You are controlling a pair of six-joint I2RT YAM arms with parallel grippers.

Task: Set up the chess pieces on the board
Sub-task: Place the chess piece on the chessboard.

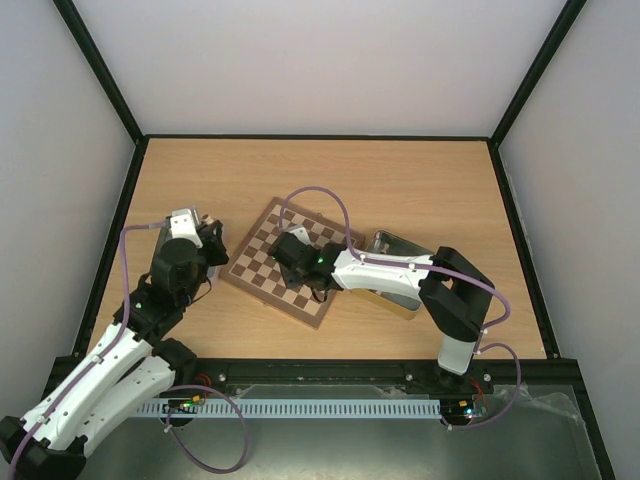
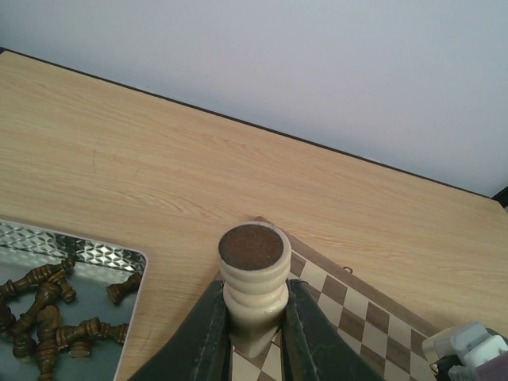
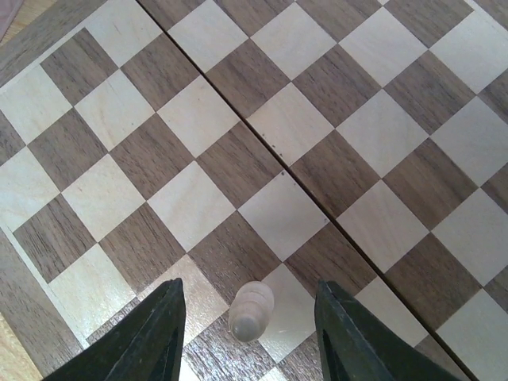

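A cream chess piece, base toward the lens, is clamped by its stem in my left gripper jaws at the board corner, which I judge leaves the base facing the wrong way for placing. My right gripper jaws stand open astride a pale pawn, apparently upright, on an inner square.

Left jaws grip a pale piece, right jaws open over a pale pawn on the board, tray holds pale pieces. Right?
No: the tray holds dark brown pieces, per the left wrist view. Rest stands: left jaws grip a pale piece, right jaws open over a pawn on the board.
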